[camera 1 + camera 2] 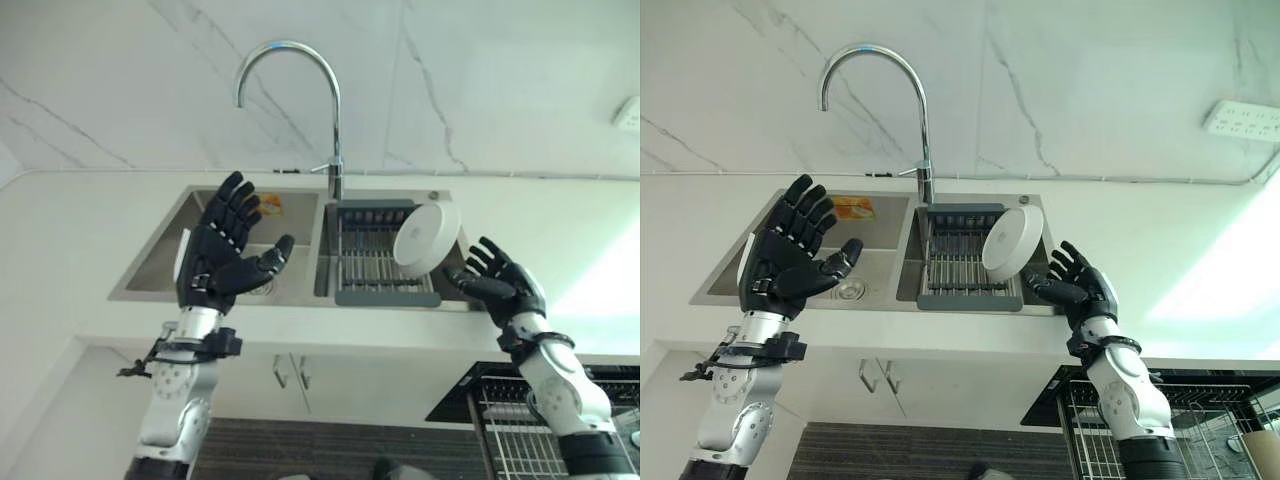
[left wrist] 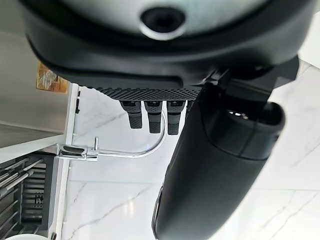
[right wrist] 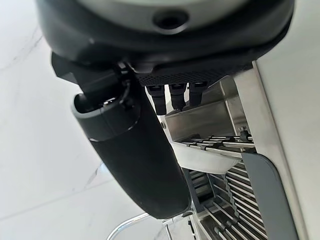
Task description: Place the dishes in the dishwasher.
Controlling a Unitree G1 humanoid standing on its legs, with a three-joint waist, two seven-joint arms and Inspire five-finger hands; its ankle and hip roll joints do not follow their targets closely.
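A white bowl (image 1: pixel 427 237) leans tilted at the right end of the grey drying rack (image 1: pixel 385 262) in the right basin of the sink (image 1: pixel 170 262), under the tap (image 1: pixel 290 95). The right hand (image 1: pixel 503 281) hangs just beside the bowl, fingers spread, holding nothing. The left hand (image 1: pixel 226 247) hovers over the left basin, fingers straight and empty. A wire dishwasher basket (image 1: pixel 1180 430) sits below the worktop's right end.

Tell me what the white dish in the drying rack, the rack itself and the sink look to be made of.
White dish: likely glazed ceramic, possibly plastic; smooth, even white with a soft sheen. Drying rack: shiny metal rods in a dark grey, matte frame that looks like plastic. Sink: brushed stainless steel by its dull grey, softly reflecting walls.
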